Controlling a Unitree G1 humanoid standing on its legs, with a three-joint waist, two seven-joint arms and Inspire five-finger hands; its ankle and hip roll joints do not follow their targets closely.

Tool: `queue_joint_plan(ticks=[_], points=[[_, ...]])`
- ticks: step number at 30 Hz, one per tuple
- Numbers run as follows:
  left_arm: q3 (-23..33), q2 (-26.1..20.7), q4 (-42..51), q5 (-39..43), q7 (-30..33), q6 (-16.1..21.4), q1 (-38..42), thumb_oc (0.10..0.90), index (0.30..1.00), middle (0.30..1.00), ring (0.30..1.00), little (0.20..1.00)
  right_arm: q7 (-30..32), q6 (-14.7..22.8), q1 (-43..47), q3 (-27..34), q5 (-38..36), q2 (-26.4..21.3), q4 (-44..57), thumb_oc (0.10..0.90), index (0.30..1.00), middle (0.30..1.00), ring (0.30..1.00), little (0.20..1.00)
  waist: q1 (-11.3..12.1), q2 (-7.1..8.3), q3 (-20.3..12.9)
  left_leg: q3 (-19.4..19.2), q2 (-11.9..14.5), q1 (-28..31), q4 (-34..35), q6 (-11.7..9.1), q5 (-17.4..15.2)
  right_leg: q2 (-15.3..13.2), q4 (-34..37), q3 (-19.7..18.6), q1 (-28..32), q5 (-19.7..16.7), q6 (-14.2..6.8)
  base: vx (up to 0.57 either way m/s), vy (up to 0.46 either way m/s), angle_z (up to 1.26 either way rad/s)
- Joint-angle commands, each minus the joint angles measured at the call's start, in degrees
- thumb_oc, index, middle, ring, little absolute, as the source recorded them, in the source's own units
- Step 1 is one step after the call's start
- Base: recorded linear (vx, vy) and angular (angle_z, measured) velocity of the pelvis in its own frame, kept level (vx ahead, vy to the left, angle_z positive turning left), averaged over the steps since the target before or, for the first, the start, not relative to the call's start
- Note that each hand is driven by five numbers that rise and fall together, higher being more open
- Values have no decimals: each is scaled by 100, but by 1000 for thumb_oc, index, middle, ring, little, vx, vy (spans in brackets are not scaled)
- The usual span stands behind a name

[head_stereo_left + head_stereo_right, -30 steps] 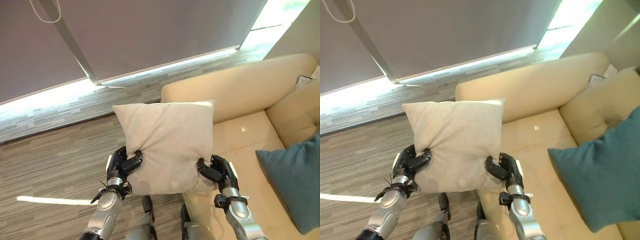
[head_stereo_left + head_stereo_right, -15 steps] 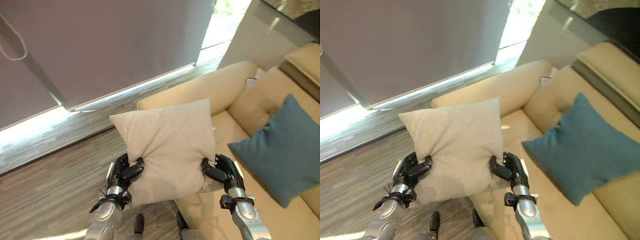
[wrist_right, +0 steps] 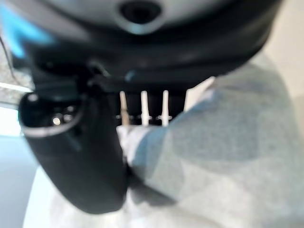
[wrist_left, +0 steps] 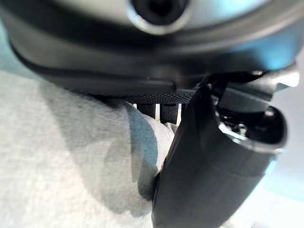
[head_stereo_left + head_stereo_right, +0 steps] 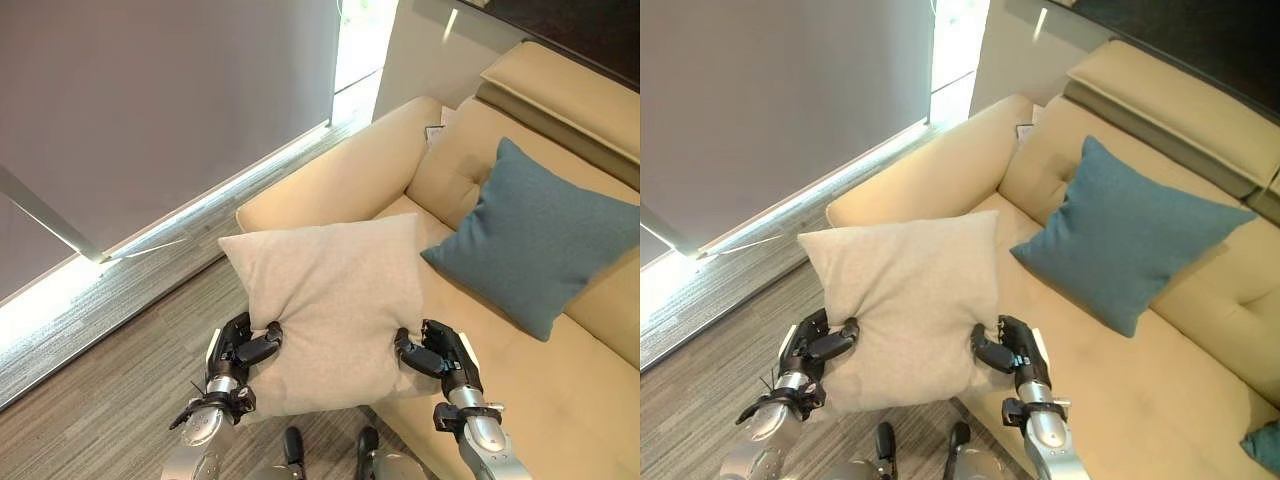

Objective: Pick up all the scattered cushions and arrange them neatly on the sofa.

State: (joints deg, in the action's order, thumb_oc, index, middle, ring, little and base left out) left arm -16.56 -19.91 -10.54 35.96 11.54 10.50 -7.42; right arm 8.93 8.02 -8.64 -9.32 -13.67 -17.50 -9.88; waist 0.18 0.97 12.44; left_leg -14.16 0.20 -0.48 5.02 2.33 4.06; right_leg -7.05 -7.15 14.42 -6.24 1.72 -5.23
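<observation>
One beige cushion [image 5: 335, 300] held upright in the air, over the floor [image 5: 110, 350] just before the sofa's [image 5: 560, 380] front edge; left hand [image 5: 240, 352] and right hand [image 5: 438, 355] each pinch a lower side, fingers curled into the fabric; one blue cushion [image 5: 535, 235] leans on the sofa back; a second blue corner [image 5: 1262, 445] at the seat's far end.

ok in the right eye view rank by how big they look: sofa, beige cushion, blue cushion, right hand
1. sofa
2-3. beige cushion and blue cushion look about alike; the beige one is nearer the camera, so unsure
4. right hand
</observation>
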Motion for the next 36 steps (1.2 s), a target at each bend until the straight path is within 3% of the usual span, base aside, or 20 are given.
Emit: queue_joint_plan(ticks=[1,2,4,5,7,8,11,15,17,19,21,22,23,24,25,28,29,31,33,36], points=[[-428,312,1048,-152,-700,448,459,400,300,300,300,300,-221,740,460,-146,105,197,1055,400,300,300,300,300,-13,182,-817,503,-204,-30,-378,-171,-761,173,127,-2,309,146,-385,-37,-58,-45],[-454,353,988,-110,-732,470,492,400,300,300,300,300,-193,730,405,-50,116,110,1157,400,300,300,300,300,-137,171,-799,468,-220,-127,-665,-187,-832,223,427,-258,385,51,-357,-69,-40,-35],[-483,375,1003,-121,-734,470,498,400,300,300,300,300,-175,731,389,-19,112,72,1181,400,300,300,300,300,-171,172,-762,481,-221,-236,-879,-213,-863,249,613,-336,475,21,-315,-128,-22,-17],[-500,433,1019,-97,-679,495,578,400,300,300,300,300,-101,725,462,-22,85,-3,1110,400,300,300,300,300,-135,200,-656,810,-259,-549,-1351,-372,-891,242,798,-514,491,-53,-258,-213,28,-15],[-511,485,1057,-47,-685,515,617,400,300,300,300,300,-88,702,498,-41,67,-61,1029,400,300,300,300,300,-103,214,-634,1446,-435,-593,-1513,-546,-1032,218,913,-630,429,-184,-262,-178,41,-46],[-511,487,1057,-46,-685,516,616,400,300,300,300,300,-88,702,497,-42,67,-62,1029,400,300,300,300,300,-112,210,-630,1455,-435,-587,-1514,-547,-1035,219,919,-620,440,-184,-262,-114,87,-72],[-514,494,1144,-74,-655,552,606,400,300,300,300,300,-231,678,541,-146,33,-254,968,400,300,300,300,300,-185,186,-740,2307,-286,-123,-1725,-584,-1215,133,775,-1154,137,-409,-355,-116,174,-55],[-541,509,1197,-37,-644,568,590,400,300,300,300,300,-259,673,473,-120,24,-266,1016,400,300,300,300,300,-251,71,-738,2676,-146,277,-1414,-566,-1354,110,600,-1474,-198,-510,-484,-108,195,-91],[-549,550,1083,-11,-633,585,618,400,300,300,300,300,-180,697,501,8,176,-244,1077,400,300,300,300,300,-337,41,-664,2458,-249,470,-975,-388,-1575,-31,516,-1615,-427,-748,-726,-202,350,-56],[-546,516,1073,-9,-636,586,646,400,300,300,300,300,-156,671,554,83,230,-210,1133,400,300,300,300,300,-372,61,-558,2233,-350,542,-754,-314,-1529,-150,616,-1710,-574,-1056,-956,-238,319,-80],[-531,491,1070,-62,-655,587,650,400,300,300,300,300,-146,663,560,103,259,-193,1141,400,300,300,300,300,-367,57,-543,2115,-339,553,-668,-299,-1509,-173,736,-1660,-599,-1082,-977,-163,116,-101],[-512,457,1086,-202,-613,599,631,400,300,300,300,300,-118,696,594,124,299,-149,1126,400,300,300,300,300,-368,72,-489,1956,-317,533,-640,-305,-1460,-230,749,-1511,-726,-1331,-977,-175,73,-74],[-495,421,1120,-225,-636,600,625,400,300,300,300,300,-97,704,575,155,320,-124,1151,400,300,300,300,300,-302,19,-422,1829,-263,508,-640,-285,-1439,-235,694,-1210,-769,-1187,-977,-398,177,-55],[-447,339,1144,-274,-634,585,636,400,300,300,300,300,-62,710,597,166,383,-78,1124,400,300,300,300,300,-170,-32,-357,1602,-223,366,-593,-222,-1275,-405,469,-408,-611,-802,-822,-393,181,-90],[-444,299,1167,-288,-669,569,648,400,300,300,300,300,-63,711,582,170,418,-70,1140,400,300,300,300,300,-135,-36,-374,1508,-213,305,-513,-193,-1162,-421,237,-179,-520,-637,-697,-398,177,-103],[-440,264,1205,-314,-656,544,706,400,300,300,300,300,-90,707,584,155,474,-57,1134,400,300,300,300,300,-71,-19,-453,1307,-197,203,-438,-128,-1015,-301,-284,-7,-324,-321,-564,-169,66,-81],[-455,249,1192,-313,-613,507,760,400,300,300,300,300,-95,694,599,128,488,-45,1110,400,300,300,300,300,24,-2,-543,1081,-196,87,-472,-67,-945,-149,-623,179,-50,19,-494,-241,59,-38],[-436,236,1209,-277,-576,481,779,400,300,300,300,300,-107,681,643,63,502,-47,1090,400,300,300,300,300,153,30,-639,809,-171,-59,-548,-48,-913,-86,-710,428,214,249,-454,-250,-6,-94],[-383,249,1237,-198,-551,437,736,400,300,300,300,300,-89,640,716,-22,534,-24,1021,400,300,300,300,300,488,111,-766,369,-135,-287,-599,-68,-809,-92,-206,838,603,319,-423,-230,-104,-131],[-385,329,1193,-107,-602,418,670,400,300,300,300,300,-59,620,696,-40,576,-113,1049,400,300,300,300,300,486,79,-782,266,-116,-341,-647,-112,-741,86,372,502,690,348,-361,-77,-100,-127]])
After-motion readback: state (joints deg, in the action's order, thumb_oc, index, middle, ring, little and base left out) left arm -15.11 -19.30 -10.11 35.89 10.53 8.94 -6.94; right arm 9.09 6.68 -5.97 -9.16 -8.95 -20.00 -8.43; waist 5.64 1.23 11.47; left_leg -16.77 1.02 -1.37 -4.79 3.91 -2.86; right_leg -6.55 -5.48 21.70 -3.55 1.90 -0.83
